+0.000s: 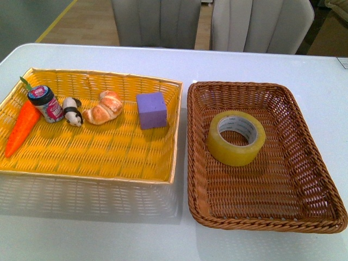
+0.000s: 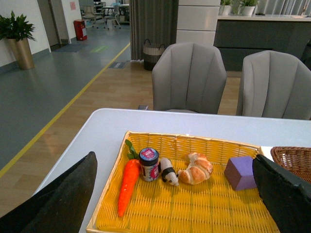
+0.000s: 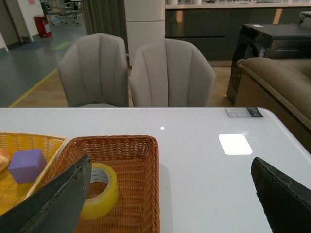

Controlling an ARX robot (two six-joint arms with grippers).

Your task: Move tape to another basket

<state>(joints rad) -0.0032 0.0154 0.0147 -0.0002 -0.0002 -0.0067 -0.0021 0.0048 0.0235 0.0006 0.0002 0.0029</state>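
Right wrist view shows the right gripper (image 3: 170, 204) with its jaws spread wide and nothing between them. Just beside one dark finger (image 3: 53, 201), partly hidden behind it, the tape (image 3: 99, 191) lies flat in the brown basket (image 3: 146, 184), close to that basket's left wall. Past the basket sit two grey chairs (image 3: 136, 73).

Left wrist view shows the left gripper (image 2: 175, 204) with jaws likewise spread and bare, held level short of the yellow basket (image 2: 194, 208). Ahead of the jaws lie a carrot (image 2: 128, 187), a small jar (image 2: 149, 164), what looks like a panda figure (image 2: 169, 172), a croissant (image 2: 196, 169) and a purple block (image 2: 240, 172). Both baskets rest side by side on the white table (image 1: 98, 228), nearly touching.
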